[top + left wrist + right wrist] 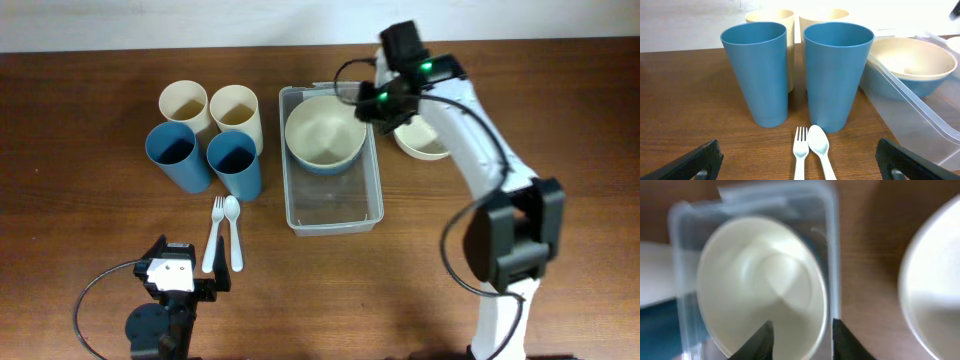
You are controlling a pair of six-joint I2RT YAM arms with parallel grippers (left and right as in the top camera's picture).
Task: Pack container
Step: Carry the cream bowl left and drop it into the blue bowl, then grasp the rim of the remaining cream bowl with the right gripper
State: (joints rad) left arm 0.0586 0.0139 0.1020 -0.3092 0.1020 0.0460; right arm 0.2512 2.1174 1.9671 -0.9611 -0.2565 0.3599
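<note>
The clear container (pixel 335 205) lies mid-table; it also shows in the left wrist view (pixel 920 117) and the right wrist view (pixel 832 255). A cream bowl with a blue outside (pixel 324 135) sits in its far end. My right gripper (pixel 368 103) hovers over that bowl's right rim. In the blurred right wrist view its fingers (pixel 802 342) are apart, one over the bowl (pixel 760 280), one outside the container wall. My left gripper (pixel 180 285) is wide open and empty near the front edge, its fingers (pixel 800 162) either side of the cutlery.
A second cream bowl (pixel 425 140) sits right of the container. Two cream cups (pixel 210 105) and two blue cups (pixel 205 160) stand left of it. A white fork (pixel 212 235) and spoon (pixel 234 232) lie in front of the cups.
</note>
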